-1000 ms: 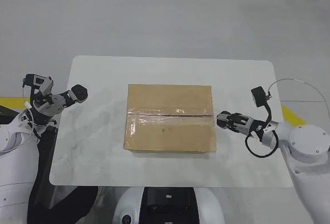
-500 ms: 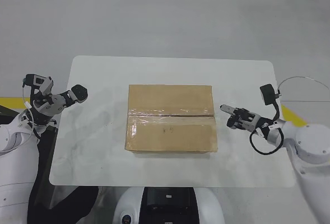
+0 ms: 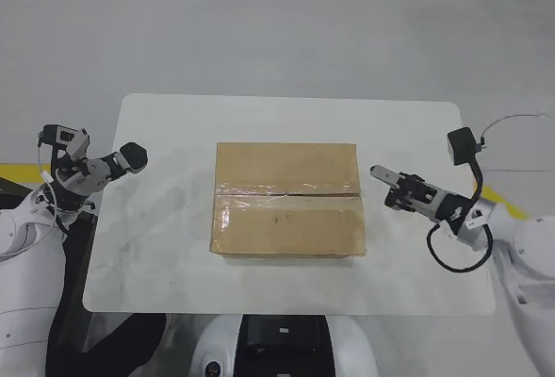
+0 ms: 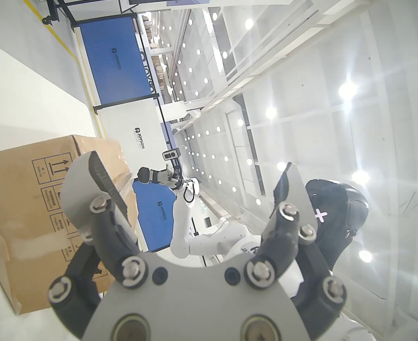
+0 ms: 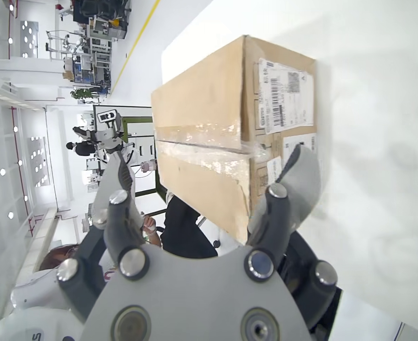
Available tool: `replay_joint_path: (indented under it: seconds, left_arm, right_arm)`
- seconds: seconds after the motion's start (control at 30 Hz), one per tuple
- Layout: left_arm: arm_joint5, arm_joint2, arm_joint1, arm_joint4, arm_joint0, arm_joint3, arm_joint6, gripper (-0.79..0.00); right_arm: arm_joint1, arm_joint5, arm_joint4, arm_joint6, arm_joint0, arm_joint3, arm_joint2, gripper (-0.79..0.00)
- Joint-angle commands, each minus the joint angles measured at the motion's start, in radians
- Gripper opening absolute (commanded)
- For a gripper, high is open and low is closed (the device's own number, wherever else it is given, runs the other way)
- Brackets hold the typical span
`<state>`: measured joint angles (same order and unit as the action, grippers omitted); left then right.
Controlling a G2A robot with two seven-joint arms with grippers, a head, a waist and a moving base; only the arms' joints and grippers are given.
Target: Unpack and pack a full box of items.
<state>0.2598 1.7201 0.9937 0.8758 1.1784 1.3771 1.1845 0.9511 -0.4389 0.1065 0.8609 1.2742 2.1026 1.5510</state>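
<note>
A brown cardboard box [image 3: 286, 198] sits shut in the middle of the white table [image 3: 164, 273], with clear tape along its top seam. My left gripper [image 3: 134, 155] hovers at the table's left edge, well away from the box, open and empty [image 4: 191, 175]; the box's printed side [image 4: 24, 196] faces it. My right gripper [image 3: 383, 186] is just off the box's right end, open with nothing between its fingers [image 5: 209, 164]. Its wrist view looks along the taped seam [image 5: 202, 143] and onto white shipping labels [image 5: 287, 97] on that end.
Bare tabletop surrounds the box on all sides, widest to the left and right of it. A black cable [image 3: 447, 259] loops from the right wrist. Yellow floor lines [image 3: 4, 172] run beside the table.
My right gripper has drawn back a little from the box's right end and shifted towards the far side, its arm swinging outward. The left arm and the box have stayed put.
</note>
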Motion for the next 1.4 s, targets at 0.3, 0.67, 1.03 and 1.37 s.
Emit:
replay_joint_path:
  seconds: [0.3,0.67,1.03,1.37]
  left_arm:
    - [0.000,0.000,0.000,0.000,0.000,0.000,0.000,0.000]
    - [0.000,0.000,0.000,0.000,0.000,0.000,0.000,0.000]
    - [0.000,0.000,0.000,0.000,0.000,0.000,0.000,0.000]
    - [0.000,0.000,0.000,0.000,0.000,0.000,0.000,0.000]
  right_arm:
    - [0.018,0.079,0.082,0.034,-0.165,-0.086,-0.186,-0.785]
    - [0.069,0.124,0.197,0.058,-0.392,-0.301,-0.446,-0.785]
    - [0.151,0.067,0.253,0.073,-0.607,-0.518,-0.707,-0.785]
    - [0.195,-0.008,0.211,0.044,-0.693,-0.585,-0.813,-0.785]
